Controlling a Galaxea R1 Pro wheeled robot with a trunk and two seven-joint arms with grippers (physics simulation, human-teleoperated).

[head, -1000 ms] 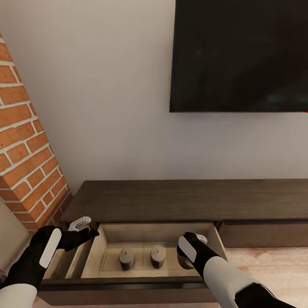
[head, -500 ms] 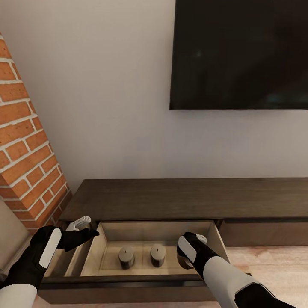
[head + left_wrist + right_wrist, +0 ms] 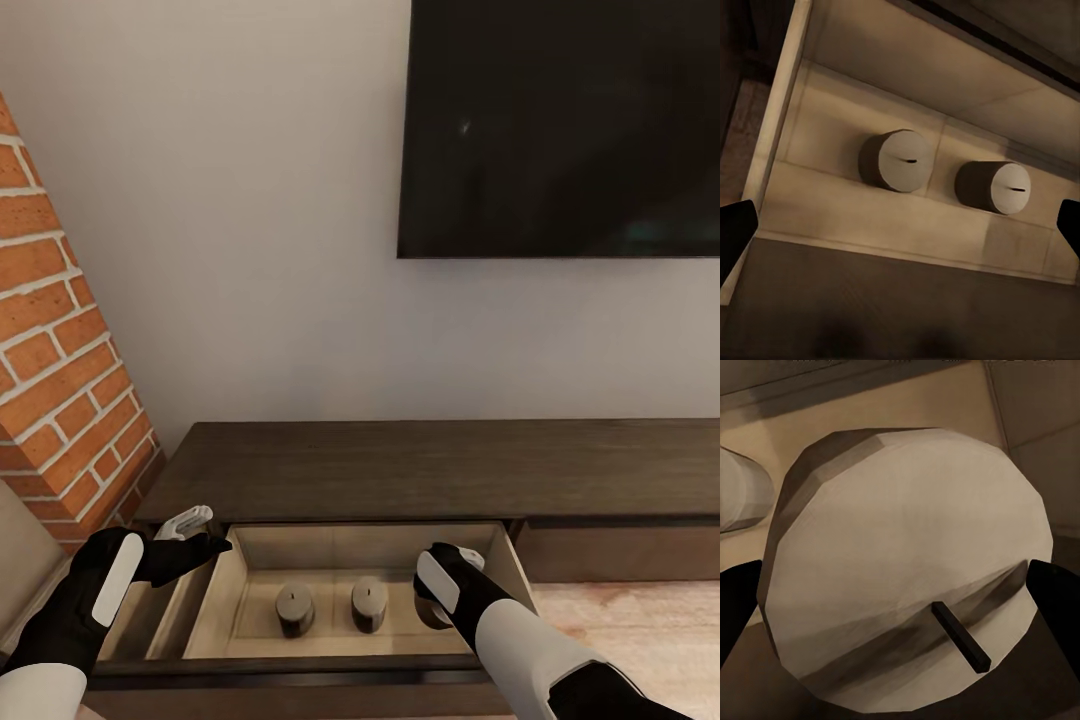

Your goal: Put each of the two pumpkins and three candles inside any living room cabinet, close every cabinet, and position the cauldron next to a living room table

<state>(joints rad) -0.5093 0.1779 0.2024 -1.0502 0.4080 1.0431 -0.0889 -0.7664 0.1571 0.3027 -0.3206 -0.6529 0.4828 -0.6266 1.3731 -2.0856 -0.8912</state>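
From where I stand, the black right gripper (image 3: 437,600), jaws spread around the 3rd stubby grey candle (image 3: 907,592), hasn't moved inside the long dark-brown cabinet's (image 3: 420,465) open drawer beside 2 others (image 3: 295,608), so release seems imminent; the left gripper (image 3: 185,535) hovers open.

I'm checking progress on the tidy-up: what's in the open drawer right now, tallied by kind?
Candles: 3, namely the left candle, the middle candle and a third candle between the right gripper's fingertips.
Pumpkins: 0 seen in the drawer.
Total: 3 things.
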